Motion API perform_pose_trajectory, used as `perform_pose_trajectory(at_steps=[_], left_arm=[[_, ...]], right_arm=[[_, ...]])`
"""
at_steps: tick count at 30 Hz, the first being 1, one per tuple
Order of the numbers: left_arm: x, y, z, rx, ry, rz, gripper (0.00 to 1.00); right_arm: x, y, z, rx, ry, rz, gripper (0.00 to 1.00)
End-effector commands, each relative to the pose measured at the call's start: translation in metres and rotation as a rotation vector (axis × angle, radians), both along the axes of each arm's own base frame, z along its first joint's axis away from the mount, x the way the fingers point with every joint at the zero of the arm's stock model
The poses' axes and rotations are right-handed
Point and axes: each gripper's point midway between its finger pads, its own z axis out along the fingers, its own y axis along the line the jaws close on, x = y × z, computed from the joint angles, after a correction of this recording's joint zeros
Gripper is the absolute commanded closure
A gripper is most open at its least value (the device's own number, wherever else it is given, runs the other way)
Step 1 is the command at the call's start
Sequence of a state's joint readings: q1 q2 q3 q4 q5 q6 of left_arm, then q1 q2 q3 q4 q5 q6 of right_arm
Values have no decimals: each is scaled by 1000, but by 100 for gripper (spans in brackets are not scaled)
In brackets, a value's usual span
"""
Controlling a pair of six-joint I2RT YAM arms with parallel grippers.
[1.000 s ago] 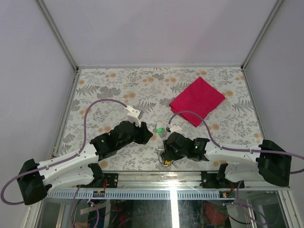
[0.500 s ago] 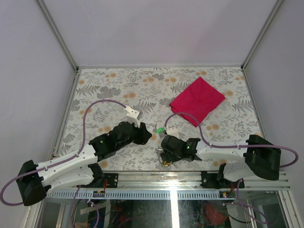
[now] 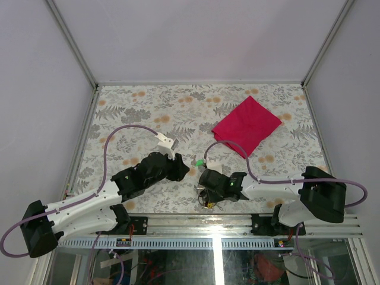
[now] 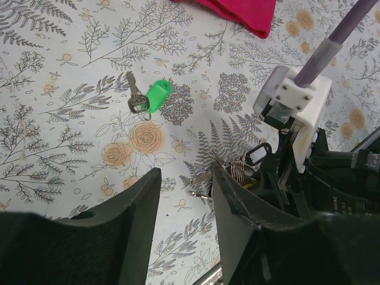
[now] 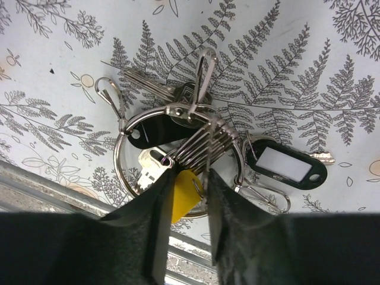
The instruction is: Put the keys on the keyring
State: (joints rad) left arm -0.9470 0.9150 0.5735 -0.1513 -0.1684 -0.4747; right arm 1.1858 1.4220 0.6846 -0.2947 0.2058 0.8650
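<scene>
The left gripper [image 4: 186, 173] hovers over the patterned table [image 3: 142, 107] with its claw open and only bare tabletop between the fingers. Just beyond it a green-tagged key [image 4: 155, 97] lies loose, well apart from the main bunch.

To the right, at the near edge of the table, lies the keyring [image 5: 118, 155], a thin silver wire loop. It carries two black tags [image 5: 151, 132], a yellow tag [image 5: 185, 199], some metal keys [image 5: 155, 86] and a fan of smaller split rings. The right gripper [image 5: 190, 178] stands over it, fingers either side of the yellow tag and the near arc of wire. Whether they pinch anything or merely straddle it cannot be told.

The bunch is probably light and will likely slide on the smooth tabletop. The wire is stiff, springy and slick, so a hold across a bare arc looks safer than one on a dangling plastic tag, which would swivel. The tags look hard and not fragile.

No container is in view, and the ring itself is the only holder. Far right lies a flat red cloth [image 3: 246, 123] with nothing on it.
</scene>
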Motion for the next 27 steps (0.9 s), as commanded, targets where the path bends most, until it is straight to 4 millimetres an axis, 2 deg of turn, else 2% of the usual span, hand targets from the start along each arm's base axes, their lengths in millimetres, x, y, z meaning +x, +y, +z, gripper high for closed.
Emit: perform_pose_trajectory(at_steps=[1,7,10,16,21,27], left_arm=[[6,0,7,-10,-29,9,58],[4,-4,15,-27,-48,-20,58],[0,-9,25,-56,-75,-62,58],[-16,-19,59,-179,-176,-187,58],[-23,-18,76,-247,-231,-216,58],[-32,-20,92,-306,-284,-273,58]], right_arm=[[10,3,13,14,-61,-27,74],[14,12,49,116,-114,5,94],[17,17,73,164,-154,32,99],[19,24,106,235,-193,142,100],[37,16,128,312,-272,108,100],[51,15,179,518,-449,77,100]])
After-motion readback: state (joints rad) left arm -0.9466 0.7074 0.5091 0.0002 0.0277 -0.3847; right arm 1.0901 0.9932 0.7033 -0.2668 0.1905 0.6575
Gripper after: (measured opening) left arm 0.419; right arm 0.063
